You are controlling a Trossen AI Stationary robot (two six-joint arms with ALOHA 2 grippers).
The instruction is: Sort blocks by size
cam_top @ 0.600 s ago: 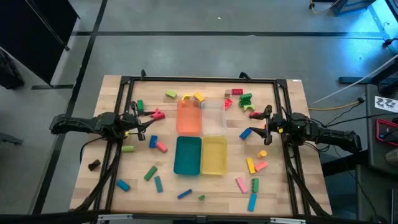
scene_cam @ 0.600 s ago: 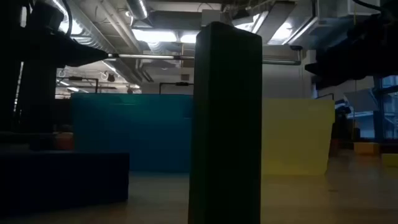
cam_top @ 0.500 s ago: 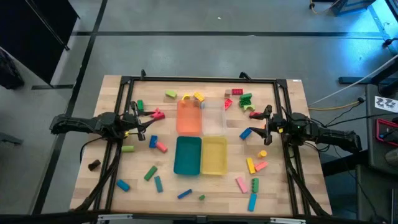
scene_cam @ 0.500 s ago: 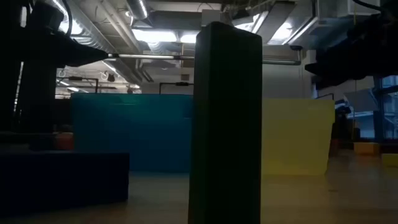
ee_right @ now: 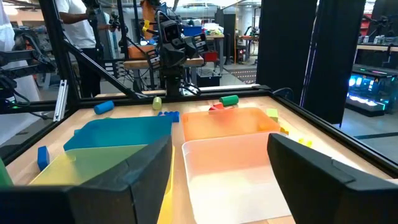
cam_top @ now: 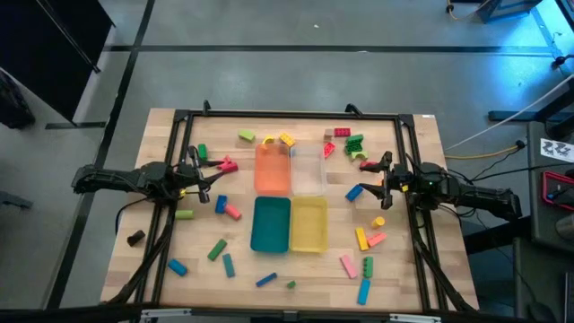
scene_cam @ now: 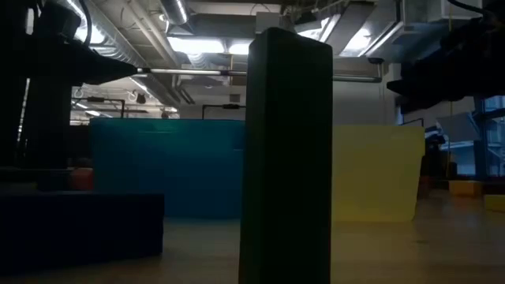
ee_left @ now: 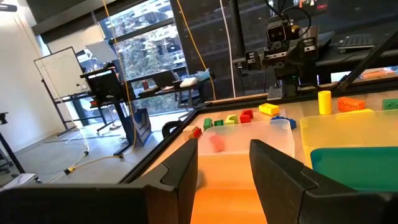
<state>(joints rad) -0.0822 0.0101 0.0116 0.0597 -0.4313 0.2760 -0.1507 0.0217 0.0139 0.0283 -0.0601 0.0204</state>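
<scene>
Four trays at frame centre: orange tray (cam_top: 273,168), clear tray (cam_top: 308,169), teal tray (cam_top: 270,224), yellow tray (cam_top: 309,224). About two dozen blocks (cam_top: 358,144) scattered on table (cam_top: 152,260) around trays. Left gripper (cam_top: 210,178) mid-left, fingers apart, empty. Right gripper (cam_top: 373,178) mid-right, fingers wide, empty.

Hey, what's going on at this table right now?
A two-armed robot is set to sort toy blocks by size. The left gripper and right gripper hover open and empty on either side of four trays: orange, clear, teal, yellow. The trays look empty; the blocks lie scattered around them.
</scene>
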